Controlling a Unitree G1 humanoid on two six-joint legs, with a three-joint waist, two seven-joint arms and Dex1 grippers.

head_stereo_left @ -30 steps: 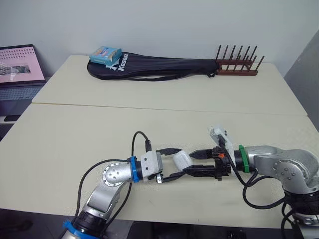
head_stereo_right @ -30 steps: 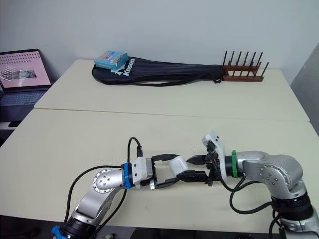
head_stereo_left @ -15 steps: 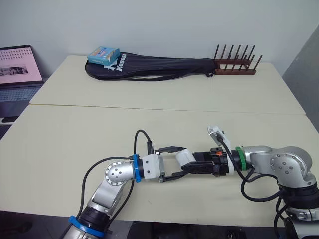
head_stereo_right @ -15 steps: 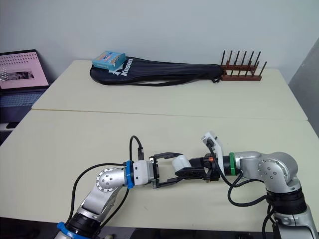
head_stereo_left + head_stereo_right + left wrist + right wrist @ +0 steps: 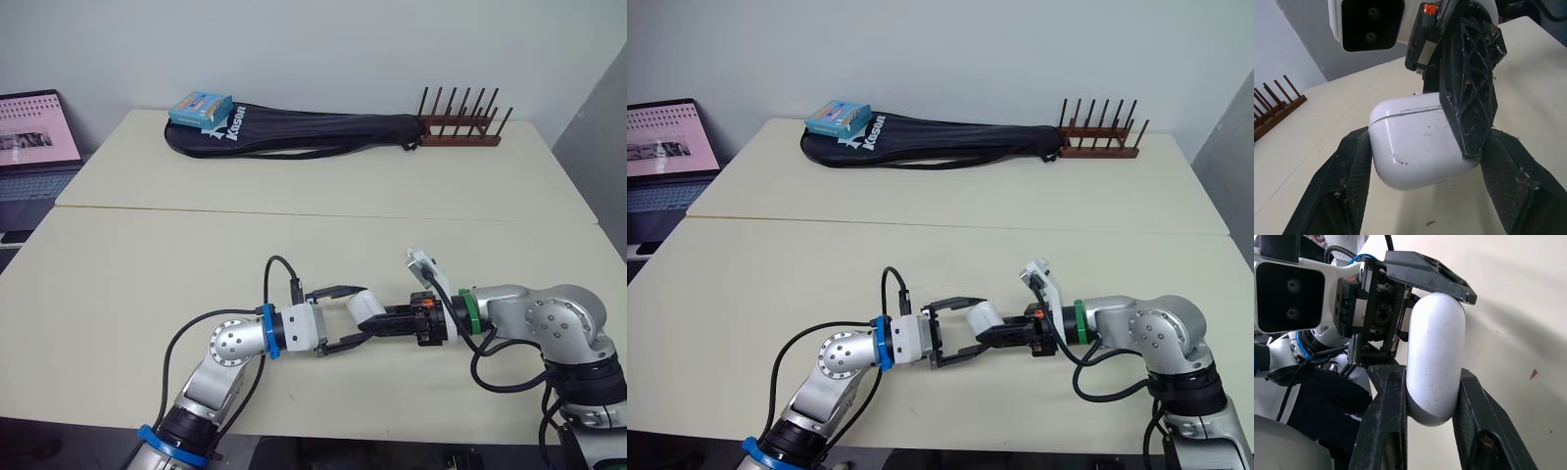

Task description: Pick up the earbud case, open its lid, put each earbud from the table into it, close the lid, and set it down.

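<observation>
Grip update: R gripper, spread round the earbud case 1 s ago, now pinches its broad faces. L gripper is opening to release it. Case sits between both, low over table, front-centre, lid seam shut. Prob. a handover to R gripper.

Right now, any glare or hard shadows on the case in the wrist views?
Left wrist view: a small specular streak low on the earbud case, lid seam readable, no washout. Right wrist view: the case evenly lit, no hot spot; a soft-edged shadow lies on the table beside it.
</observation>
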